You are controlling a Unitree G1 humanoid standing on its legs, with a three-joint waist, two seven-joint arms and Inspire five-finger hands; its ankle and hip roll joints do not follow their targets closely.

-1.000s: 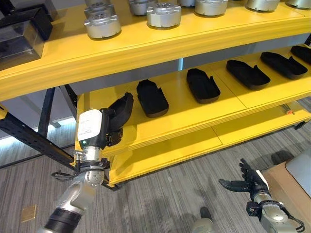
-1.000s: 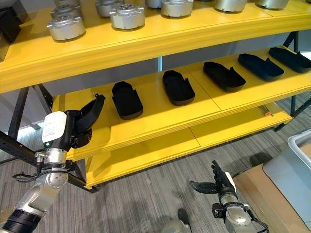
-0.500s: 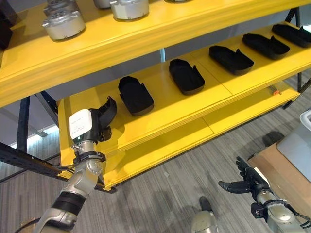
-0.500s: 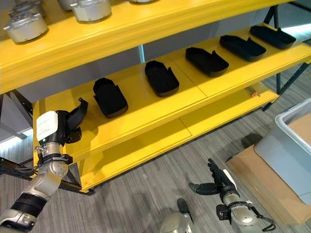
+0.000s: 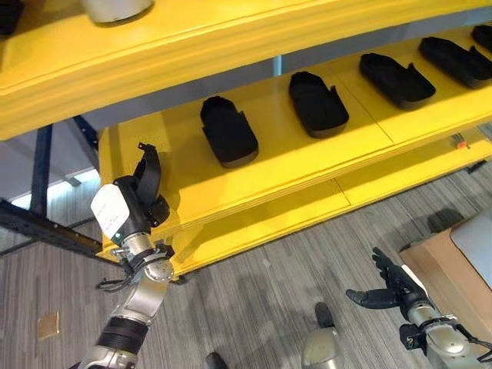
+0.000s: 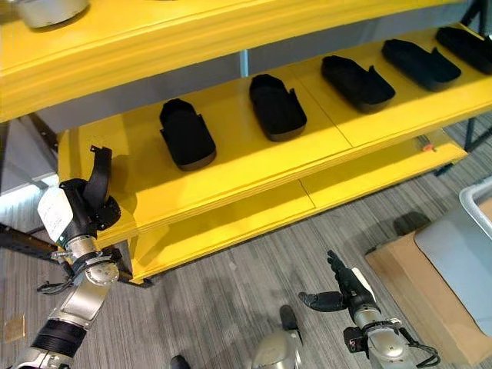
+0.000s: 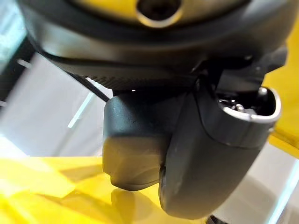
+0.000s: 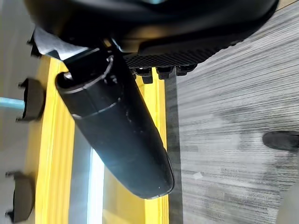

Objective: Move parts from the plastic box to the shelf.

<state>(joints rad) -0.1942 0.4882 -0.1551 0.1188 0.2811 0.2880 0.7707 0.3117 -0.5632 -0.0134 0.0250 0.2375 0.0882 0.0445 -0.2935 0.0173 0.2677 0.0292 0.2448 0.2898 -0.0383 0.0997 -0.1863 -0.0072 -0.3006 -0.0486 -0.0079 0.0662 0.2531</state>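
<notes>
My left hand (image 5: 129,209) is shut on a black moulded part (image 5: 147,171) and holds it almost upright over the left front end of the yellow middle shelf (image 5: 277,165). The left wrist view shows the same part (image 7: 133,151) beside my thumb (image 7: 212,158), close above the yellow board. Several like black parts lie in a row on that shelf, the nearest (image 5: 228,131) to the right of my hand. My right hand (image 5: 392,288) hangs open low over the floor at the lower right, holding nothing. The grey plastic box (image 6: 461,257) sits at the right edge.
A yellow upper shelf (image 5: 231,38) overhangs the middle one and carries a silver round part (image 5: 115,8). A lower yellow board (image 5: 269,223) lies beneath. The plastic box rests on a brown cardboard carton (image 5: 434,261). Grey striped carpet (image 5: 254,307) spreads in front.
The whole view has shifted with the camera. The part in my left hand has tipped more upright and sits nearer the shelf's left front corner. My right hand stays low and open.
</notes>
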